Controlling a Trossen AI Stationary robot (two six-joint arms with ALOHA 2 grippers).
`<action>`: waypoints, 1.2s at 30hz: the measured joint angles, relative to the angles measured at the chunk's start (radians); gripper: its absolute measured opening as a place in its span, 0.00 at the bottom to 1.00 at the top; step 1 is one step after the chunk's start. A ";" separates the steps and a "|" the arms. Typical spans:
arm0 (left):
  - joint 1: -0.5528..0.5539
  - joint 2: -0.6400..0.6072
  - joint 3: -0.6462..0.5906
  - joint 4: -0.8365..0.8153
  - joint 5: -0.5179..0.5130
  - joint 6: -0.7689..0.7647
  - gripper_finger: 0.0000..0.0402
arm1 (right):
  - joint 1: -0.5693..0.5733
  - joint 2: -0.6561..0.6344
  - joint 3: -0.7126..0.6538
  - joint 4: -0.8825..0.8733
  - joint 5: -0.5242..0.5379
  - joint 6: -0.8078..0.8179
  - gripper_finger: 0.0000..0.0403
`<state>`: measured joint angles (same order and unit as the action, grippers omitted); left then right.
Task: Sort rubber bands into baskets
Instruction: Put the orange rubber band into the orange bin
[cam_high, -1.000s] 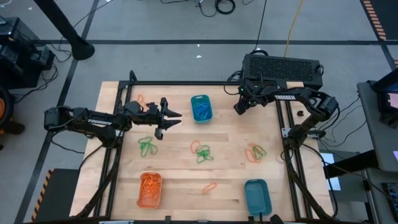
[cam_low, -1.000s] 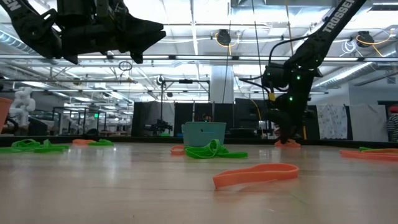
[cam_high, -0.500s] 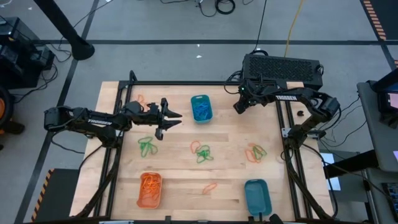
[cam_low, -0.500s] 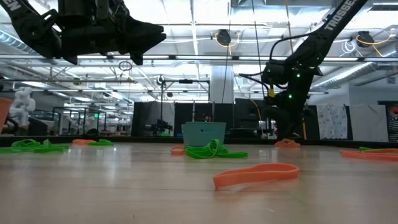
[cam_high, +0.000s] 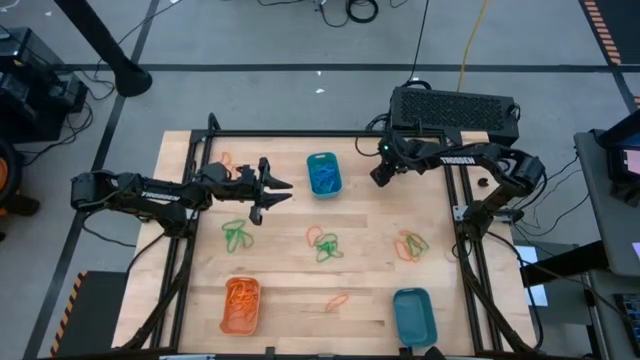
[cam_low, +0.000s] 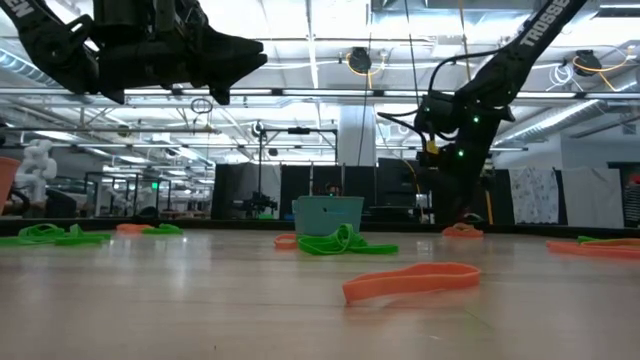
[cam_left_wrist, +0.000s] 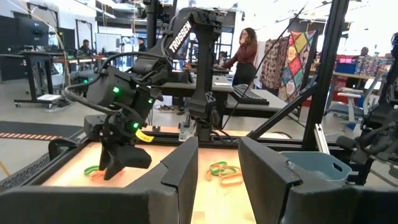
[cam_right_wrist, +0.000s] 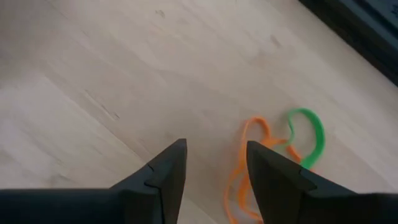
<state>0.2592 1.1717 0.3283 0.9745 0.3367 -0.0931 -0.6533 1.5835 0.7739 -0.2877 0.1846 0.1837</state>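
The right claw (cam_right_wrist: 211, 163) hangs open and empty just above orange and green rubber bands (cam_right_wrist: 273, 155) on the table (cam_right_wrist: 93, 74), with the blue basket (cam_high: 323, 173) to its side.

Bands (cam_high: 325, 245) btwn baskets (cam_high: 323, 173), mid-table (cam_high: 370, 215)

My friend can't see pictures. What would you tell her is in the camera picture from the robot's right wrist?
The right gripper, open with nothing between its dark fingers, hangs above a pale wooden table. Just ahead of it, an orange rubber band and a green rubber band lie tangled together.
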 joint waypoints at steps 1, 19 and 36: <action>0.000 0.000 0.000 -0.001 0.000 -0.003 0.30 | 0.000 0.003 0.000 0.003 0.003 0.001 0.40; 0.000 0.000 0.000 -0.025 0.000 -0.002 0.30 | -0.031 0.066 0.001 0.016 0.053 -0.012 0.37; 0.000 0.000 0.000 -0.026 0.000 0.001 0.30 | -0.007 0.019 -0.003 0.021 -0.103 -0.018 0.01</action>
<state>0.2588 1.1717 0.3283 0.9489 0.3363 -0.0917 -0.6604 1.6022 0.7712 -0.2666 0.0817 0.1660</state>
